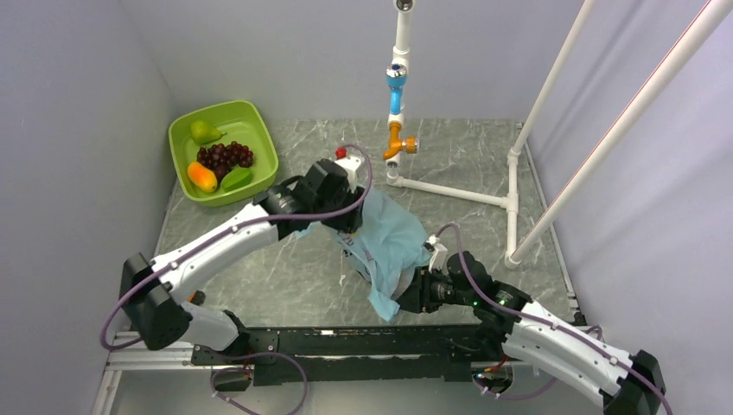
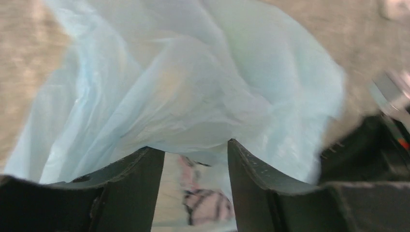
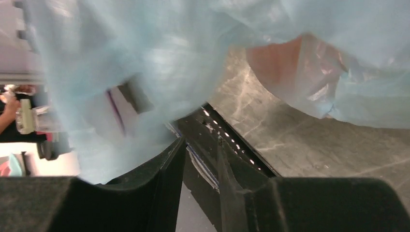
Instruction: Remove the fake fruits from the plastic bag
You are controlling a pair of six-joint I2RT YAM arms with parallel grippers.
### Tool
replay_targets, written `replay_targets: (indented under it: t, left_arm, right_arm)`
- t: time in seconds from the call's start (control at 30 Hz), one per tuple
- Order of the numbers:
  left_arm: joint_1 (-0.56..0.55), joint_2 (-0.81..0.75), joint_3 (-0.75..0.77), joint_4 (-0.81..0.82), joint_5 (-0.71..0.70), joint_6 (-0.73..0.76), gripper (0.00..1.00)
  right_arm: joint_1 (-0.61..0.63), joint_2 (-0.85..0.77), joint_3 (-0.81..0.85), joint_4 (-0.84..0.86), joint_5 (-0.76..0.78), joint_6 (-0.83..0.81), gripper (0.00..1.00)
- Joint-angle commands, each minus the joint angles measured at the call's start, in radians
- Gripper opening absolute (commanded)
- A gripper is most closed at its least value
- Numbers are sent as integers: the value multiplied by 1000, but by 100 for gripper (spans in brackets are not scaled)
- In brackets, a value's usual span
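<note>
Bag (image 1: 393, 242) was bunched up between the two grippers over the middle of the table (image 1: 285, 277). From the top camera, the left gripper (image 1: 350, 223) was at its far edge and the right gripper (image 1: 406, 294) at its near edge. That view could not settle either grip.

Over to the left wrist camera: the fingers (image 2: 140, 183) stood apart, pale blue film draped across the tips, printed film showing in the gap. Whether they pressed the film, I could not tell.

Right wrist camera now: the jaws were down to a narrow slit, with the black rail (image 3: 227, 140) visible straight through it. Film lay over one finger (image 3: 164, 179); whether it was pinched, I could not tell. Only this view caught an orange-red lump (image 3: 275, 63) glowing through the film, inside the bag and too blurred to name.

Back on top, and only there, the green tub (image 1: 246, 121) sat at the far left, well apart from the bag. In it were a pear (image 1: 205, 131), grapes (image 1: 226, 156), an orange fruit (image 1: 201, 176) and a green fruit (image 1: 236, 178).
</note>
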Motion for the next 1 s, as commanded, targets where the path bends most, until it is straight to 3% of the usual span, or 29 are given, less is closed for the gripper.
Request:
replay_targets:
  t: [0.0,0.13,0.27,0.37,0.6,0.73,0.9,0.97]
  left_arm:
    - [69,76,97,-87,-219,128,58]
    - [86,63,123,-82,-124,164,68]
    - [86,-49,48,5,134,131,75]
    - [86,-154,-2,39,214,78,78]
    - [92,-329,1,1,271,29,94]
    - [93,-390,-22,-7,312,-30,93]
    - [92,-496,-212,215,449,-172,84]
    - [90,-511,-277,280,484,-209,83]
  right_arm:
    - [86,127,83,8,134,46,37]
    - [196,235,225,-60,262,-36,45]
    - [202,222,368,-158,389,-140,55]
    - [199,189,461,-203,519,-205,62]
    - [197,312,638,-213,639,-330,97]
    - [196,308,675,-203,567,-440,99]
    - [196,169,668,-144,508,-531,99]
    - [196,147,683,-143,549,-527,99]
